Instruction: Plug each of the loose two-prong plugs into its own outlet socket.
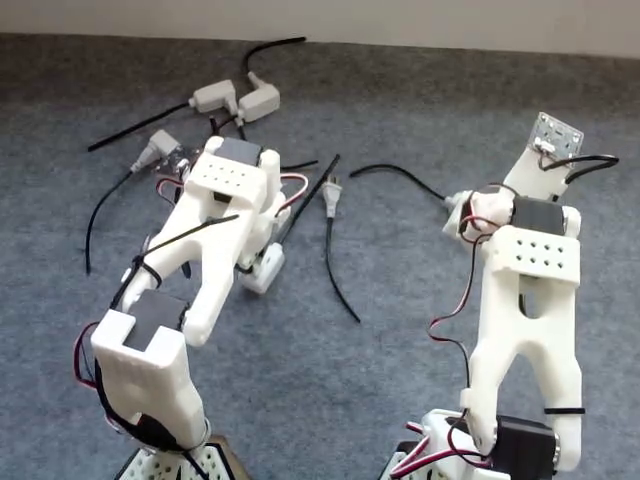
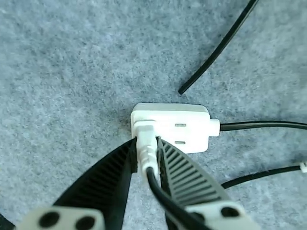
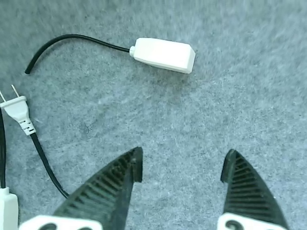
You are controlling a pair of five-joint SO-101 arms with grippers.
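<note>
In the left wrist view, my left gripper is shut on a white two-prong plug that sits against a white outlet socket on the carpet. From above, that gripper is low over the same socket. My right gripper is open, above bare carpet. Beyond it lies another white socket with a short black cord. A loose white plug with its prongs bare lies off to the side; in the high view this plug lies between the two arms.
Grey carpet covers the floor. At the back left lie two more white sockets and a grey plug on black cords. A loose black cord end lies near the left socket. A pale wall edge runs along the back.
</note>
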